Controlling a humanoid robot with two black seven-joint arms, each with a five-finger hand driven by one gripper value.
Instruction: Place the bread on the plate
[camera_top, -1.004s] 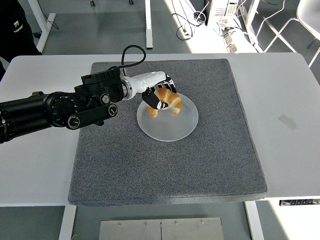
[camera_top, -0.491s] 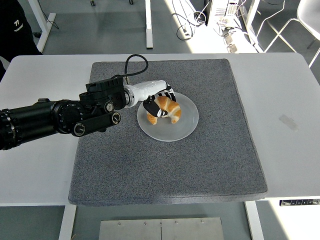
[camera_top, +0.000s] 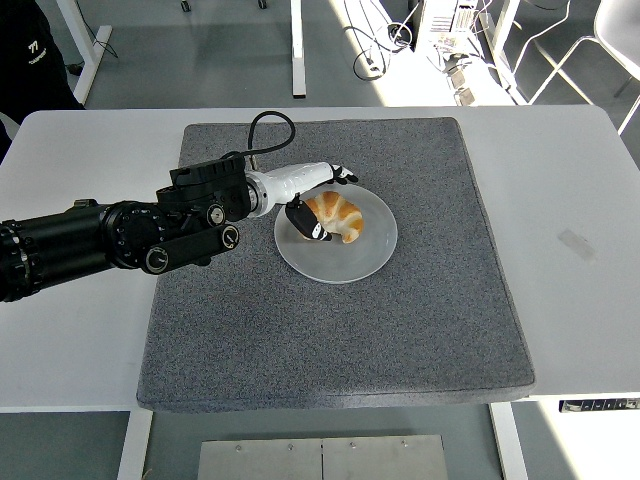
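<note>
A golden croissant (camera_top: 338, 216) lies on the round white plate (camera_top: 350, 260) in the middle of the grey mat (camera_top: 400, 330). My left hand (camera_top: 328, 203) reaches in from the left over the plate's upper left rim. Its fingers (camera_top: 343, 175) are spread behind the croissant, and the thumb (camera_top: 309, 226) rests at the croissant's left end. The hand no longer closes around the bread. The right arm is out of view.
The grey mat covers the middle of the white table (camera_top: 570, 200). A person in dark clothing (camera_top: 30, 50) stands at the top left corner. Table legs, cables and chairs show on the floor beyond the far edge.
The hand lowered the croissant onto the plate and its fingers opened away from it. The arm shifted slightly right and down.
</note>
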